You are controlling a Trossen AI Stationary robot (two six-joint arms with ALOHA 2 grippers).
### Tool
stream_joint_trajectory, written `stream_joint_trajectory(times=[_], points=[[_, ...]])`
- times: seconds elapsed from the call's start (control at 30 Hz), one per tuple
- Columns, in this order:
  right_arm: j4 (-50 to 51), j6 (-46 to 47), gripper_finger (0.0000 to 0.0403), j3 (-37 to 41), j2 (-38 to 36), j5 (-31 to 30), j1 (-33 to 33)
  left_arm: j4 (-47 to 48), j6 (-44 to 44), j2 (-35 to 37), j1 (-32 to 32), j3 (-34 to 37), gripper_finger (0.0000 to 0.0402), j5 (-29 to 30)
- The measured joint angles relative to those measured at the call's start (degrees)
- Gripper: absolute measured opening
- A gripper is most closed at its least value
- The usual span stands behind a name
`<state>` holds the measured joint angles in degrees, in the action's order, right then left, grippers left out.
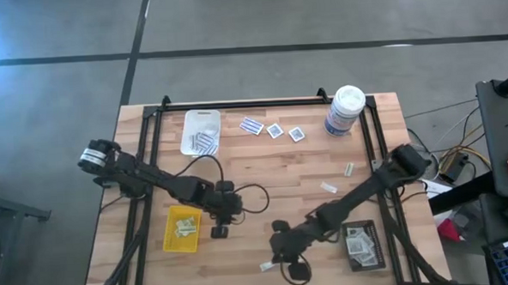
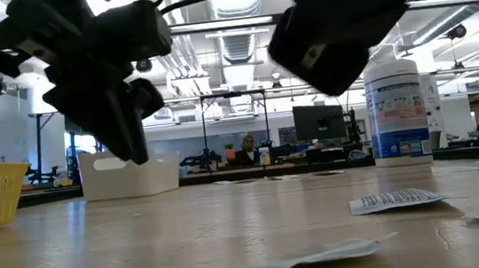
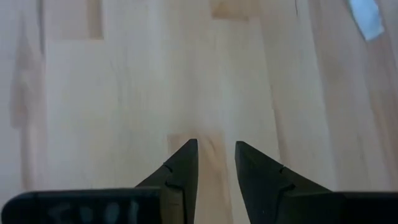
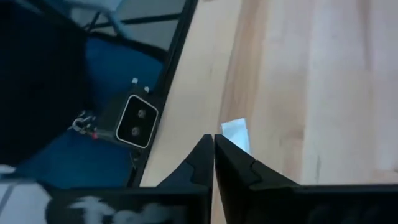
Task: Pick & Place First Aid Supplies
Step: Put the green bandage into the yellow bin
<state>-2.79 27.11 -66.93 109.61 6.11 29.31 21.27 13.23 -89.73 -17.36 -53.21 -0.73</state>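
Observation:
First aid supplies lie as small flat packets on the wooden table: three [image 1: 275,130] at the far middle, two pale strips [image 1: 328,187] at the right, and one [image 1: 266,266] by the near edge. That last packet [image 4: 235,133] lies flat just past my right gripper [image 4: 214,137], which is shut with nothing between its fingers and slants down toward the near edge [image 1: 276,247]. My left gripper [image 3: 216,144] stands open above bare wood beside the yellow tray [image 1: 219,232]. More packets lie in the white tray [image 1: 200,132], the yellow tray [image 1: 182,229] and the black tray [image 1: 362,245].
A tall white canister [image 1: 345,111] with a blue label stands at the far right corner. A black frame rail [image 1: 261,102] runs along the table's far edge and down both sides. A cable loop [image 1: 296,271] hangs by the near edge. Bare wood [image 1: 264,172] lies mid-table.

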Motion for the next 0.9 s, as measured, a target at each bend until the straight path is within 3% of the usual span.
stream_joint_trajectory(times=[0.23, 0.5, 0.7, 0.9], points=[[-1.20, -1.24, 0.0008, -0.46, 4.16, 9.28, -2.32, 1.20, 1.71, 0.00, -1.98, 0.04, 0.0101, -0.04], [-13.25, -0.96, 0.0008, 4.38, 8.04, 16.53, -5.25, 0.97, 0.96, 0.00, -2.30, 0.07, 0.0101, 1.11], [-26.26, 1.23, 0.0008, 7.34, 11.56, 19.39, -5.54, 0.15, -1.06, 0.00, -2.30, 0.09, 0.0101, 7.63], [-28.96, 1.00, 0.0008, 8.69, 12.41, 19.25, -5.49, 0.14, -1.07, 0.00, -2.21, 0.09, 0.0101, 16.31]])
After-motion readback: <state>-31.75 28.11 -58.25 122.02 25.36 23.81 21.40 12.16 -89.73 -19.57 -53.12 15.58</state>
